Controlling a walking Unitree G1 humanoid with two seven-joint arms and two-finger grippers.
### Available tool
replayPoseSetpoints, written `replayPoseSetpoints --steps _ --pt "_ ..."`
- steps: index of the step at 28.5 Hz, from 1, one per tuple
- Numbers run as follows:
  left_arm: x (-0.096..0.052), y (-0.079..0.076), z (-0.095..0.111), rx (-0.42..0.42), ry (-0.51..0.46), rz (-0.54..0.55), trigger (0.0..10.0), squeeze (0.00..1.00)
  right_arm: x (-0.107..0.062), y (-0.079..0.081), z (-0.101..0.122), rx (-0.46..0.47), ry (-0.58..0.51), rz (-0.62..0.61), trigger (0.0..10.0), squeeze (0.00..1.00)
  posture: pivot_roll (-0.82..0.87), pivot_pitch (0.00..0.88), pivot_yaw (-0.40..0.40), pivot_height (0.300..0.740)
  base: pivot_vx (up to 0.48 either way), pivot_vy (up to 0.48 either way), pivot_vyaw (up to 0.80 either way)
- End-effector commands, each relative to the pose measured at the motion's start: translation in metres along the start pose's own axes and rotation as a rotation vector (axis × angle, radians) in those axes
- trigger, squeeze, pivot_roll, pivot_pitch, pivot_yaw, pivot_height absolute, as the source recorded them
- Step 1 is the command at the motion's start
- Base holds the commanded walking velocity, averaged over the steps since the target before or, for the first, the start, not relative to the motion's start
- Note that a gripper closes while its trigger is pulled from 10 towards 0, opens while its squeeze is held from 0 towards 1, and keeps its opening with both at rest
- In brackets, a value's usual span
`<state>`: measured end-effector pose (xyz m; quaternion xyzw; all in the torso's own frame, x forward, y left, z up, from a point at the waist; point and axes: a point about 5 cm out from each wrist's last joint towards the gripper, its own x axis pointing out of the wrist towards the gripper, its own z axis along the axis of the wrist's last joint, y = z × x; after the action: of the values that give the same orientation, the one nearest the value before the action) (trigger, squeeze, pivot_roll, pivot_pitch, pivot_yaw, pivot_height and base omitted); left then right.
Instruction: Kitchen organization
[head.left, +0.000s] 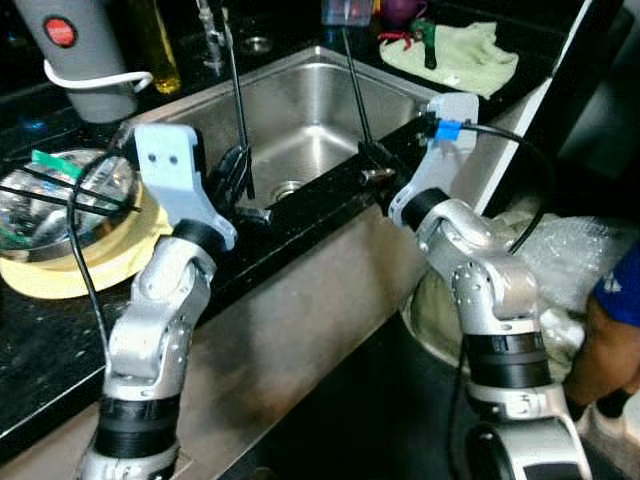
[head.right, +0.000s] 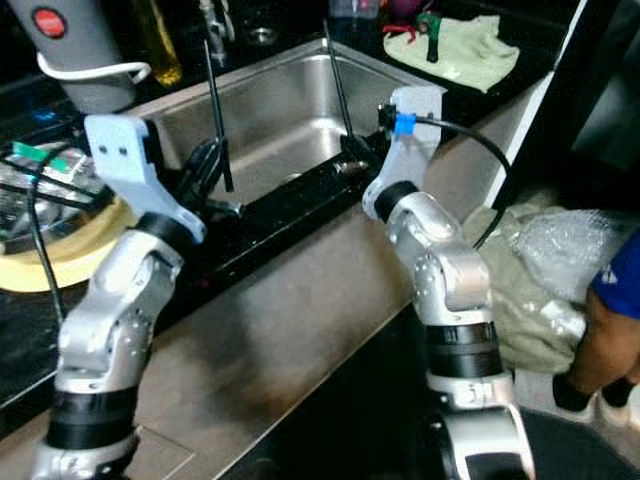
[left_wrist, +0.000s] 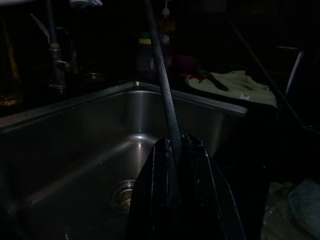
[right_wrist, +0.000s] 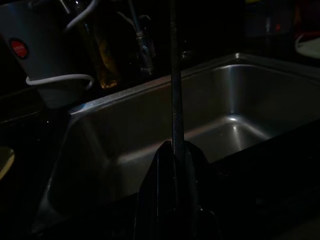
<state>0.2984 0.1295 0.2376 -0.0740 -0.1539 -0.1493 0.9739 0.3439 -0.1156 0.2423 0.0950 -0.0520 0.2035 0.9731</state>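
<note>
Holding both arms over the sink (head.left: 300, 110), we keep left jaws (head.left: 240, 110) and right jaws (head.left: 355, 85) pressed together, ready to tidy.

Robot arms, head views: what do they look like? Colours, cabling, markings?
Both arms are silver jointed segments with black ribbed bands lower down. Each wrist carries a pale blue-grey flat bracket. The left pincer and right pincer each have two long thin black fingers. A black cable loops along each arm; the right one enters through a bright blue plug.
</note>
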Motion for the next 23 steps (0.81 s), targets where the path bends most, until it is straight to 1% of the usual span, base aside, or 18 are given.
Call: replayPoseSetpoints --steps 1,4,8,11,15,18,20,21,22,23 --pt "0.0 -0.001 -0.001 0.006 0.005 -0.007 10.0 0.0 0.0 -0.001 0.001 -0.004 -0.006 -0.006 10.0 0.0 0.0 0.048 0.011 0.74 0.292 0.0 0.0" --pt "0.001 -0.003 -0.001 -0.016 0.004 -0.026 10.0 0.0 0.001 -0.001 0.0 -0.007 0.0 -0.007 10.0 0.0 0.0 0.044 0.012 0.74 0.189 0.0 0.0" --pt "0.004 -0.013 0.003 -0.041 -0.009 -0.094 10.0 0.0 0.002 0.0 0.0 -0.011 0.007 -0.002 10.0 0.0 0.0 0.041 0.012 0.74 0.0 0.0 -0.79" --pt "0.005 -0.014 0.005 -0.037 -0.013 -0.092 10.0 0.0 0.002 0.0 0.0 -0.007 0.004 0.0 10.0 0.0 0.0 0.04 0.012 0.74 0.0 0.0 -0.65" --pt "0.007 -0.012 0.007 -0.03 -0.017 -0.078 10.0 0.0 0.003 0.001 0.002 -0.022 -0.001 0.004 10.0 0.0 0.0 0.041 0.011 0.74 0.0 0.0 0.0" --pt "0.013 -0.013 0.007 -0.025 -0.011 -0.089 10.0 0.0 0.008 0.005 0.003 -0.067 0.004 0.017 10.0 0.0 0.0 0.046 0.012 0.74 0.0 0.0 0.0" --pt "0.019 -0.014 0.004 0.007 0.015 -0.093 10.0 0.0 0.012 0.006 0.002 -0.101 0.017 0.02 10.0 0.0 0.0 0.05 0.01 0.74 0.0 0.0 0.0" --pt "0.019 -0.014 0.004 0.007 0.015 -0.093 10.0 0.0 0.012 0.006 0.002 -0.101 0.017 0.02 10.0 0.0 0.0 0.05 0.01 0.74 0.0 0.0 0.0" --pt "0.023 -0.014 0.003 0.012 0.031 -0.091 10.0 0.0 0.017 0.008 0.002 -0.139 0.03 0.023 10.0 0.0 0.0 0.055 0.01 0.74 0.0 0.0 0.0" --pt "0.031 -0.013 -0.001 0.021 0.054 -0.081 10.0 0.0 0.025 0.011 0.001 -0.207 0.047 0.028 10.0 0.0 0.0 0.059 0.01 0.74 0.0 0.0 0.0"
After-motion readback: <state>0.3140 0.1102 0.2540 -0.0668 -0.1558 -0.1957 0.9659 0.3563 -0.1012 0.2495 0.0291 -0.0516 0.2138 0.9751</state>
